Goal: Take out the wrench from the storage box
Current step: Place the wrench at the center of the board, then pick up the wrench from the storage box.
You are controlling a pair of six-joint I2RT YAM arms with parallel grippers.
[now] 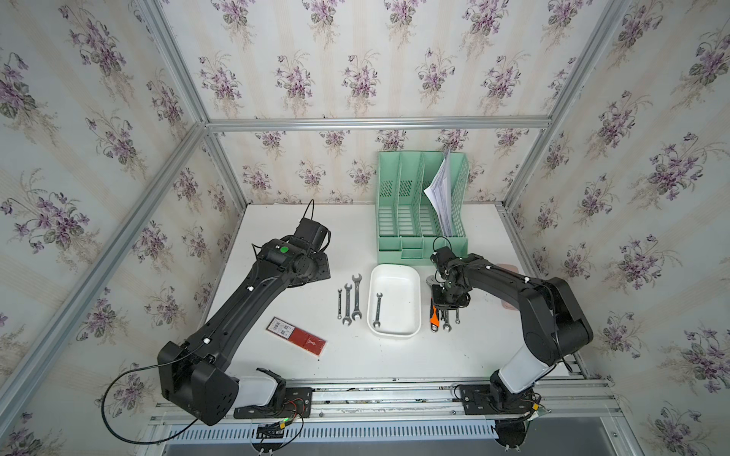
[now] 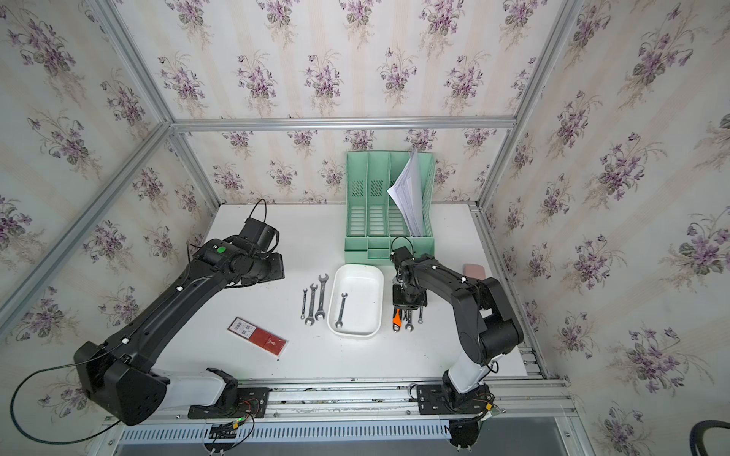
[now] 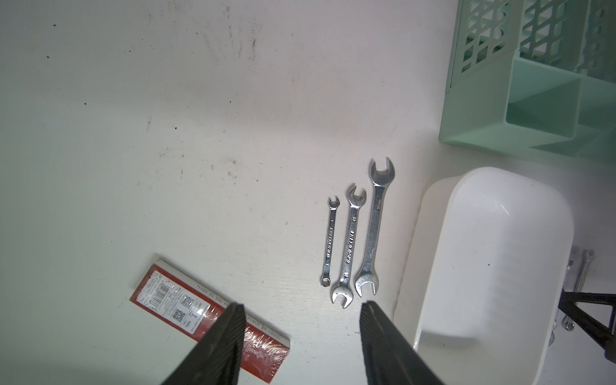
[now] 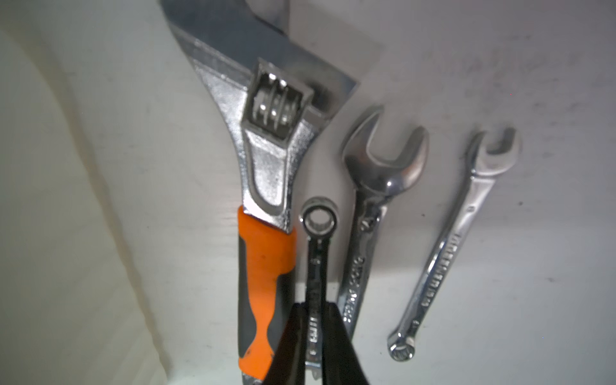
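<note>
The storage box [image 1: 399,284] [image 2: 363,284] is a shallow white tray in the middle of the table. One silver wrench [image 1: 377,310] [image 2: 341,310] lies lengthwise inside it. My right gripper [image 4: 315,310] [image 1: 442,310] is just right of the box, shut on the shank of a small ring-ended wrench [image 4: 319,223]. That wrench sits low between an orange-handled adjustable wrench [image 4: 266,186] and two more wrenches [image 4: 376,186] [image 4: 456,240] lying on the table. My left gripper [image 3: 301,310] hovers open and empty, left of the box [image 3: 500,266], whose inside looks plain white in the left wrist view.
Three wrenches [image 1: 347,304] [image 3: 348,246] lie in a row left of the box. A red packet [image 1: 296,335] [image 3: 206,316] lies nearer the front left. A mint-green file organizer [image 1: 422,209] with papers stands behind the box. A pink item [image 2: 473,270] lies at the right edge.
</note>
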